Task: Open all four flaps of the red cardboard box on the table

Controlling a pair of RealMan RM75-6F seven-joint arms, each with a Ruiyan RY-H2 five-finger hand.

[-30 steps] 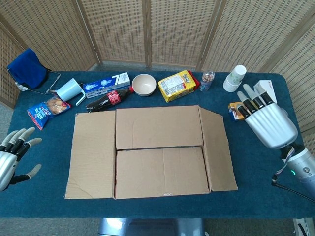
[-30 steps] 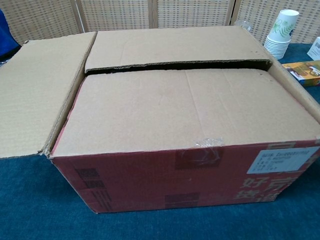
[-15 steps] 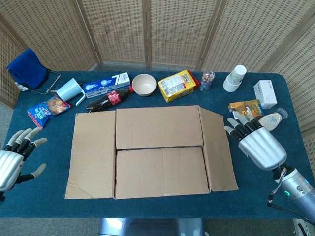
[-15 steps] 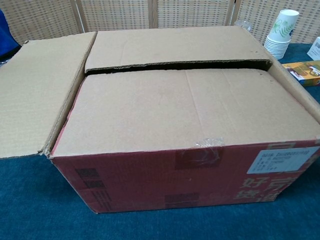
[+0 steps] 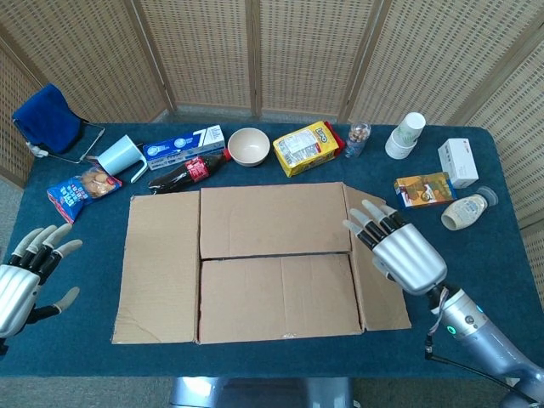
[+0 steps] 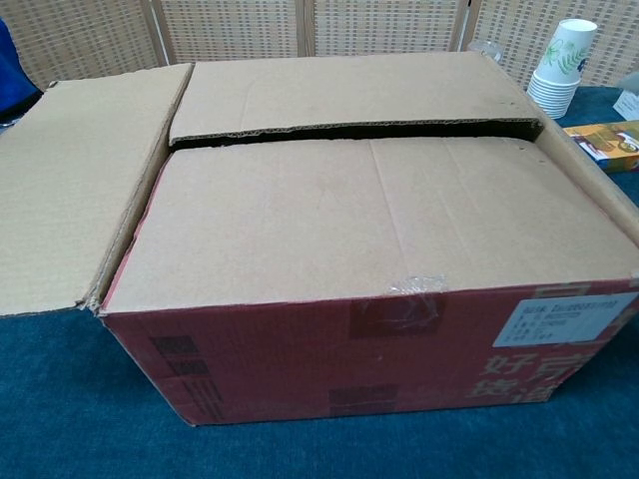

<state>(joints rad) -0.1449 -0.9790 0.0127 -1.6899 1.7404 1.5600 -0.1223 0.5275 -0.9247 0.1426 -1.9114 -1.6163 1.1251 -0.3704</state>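
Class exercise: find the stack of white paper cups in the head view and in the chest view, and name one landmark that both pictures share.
Head view: the stack of white paper cups stands at the table's far right, behind the red cardboard box.
Chest view: the cups sit in the top right corner, beyond the box.
Shared landmark: the small orange carton lying just nearer than the cups.

Red box (image 6: 349, 349) fills mid worktop (image 5: 442, 340); its two long flaps lie shut, narrow gap between them (image 6: 349, 133). Side flaps spread out left (image 5: 157, 268) and right (image 5: 374, 263). Right robot hand (image 5: 399, 255) hovers over right flap, fingers apart. Left robot hand (image 5: 24, 276) over bare worktop at left edge. Behind box: bottle (image 5: 183, 172), bowl (image 5: 248, 146), yellow bag (image 5: 308, 147) crowd the far side.
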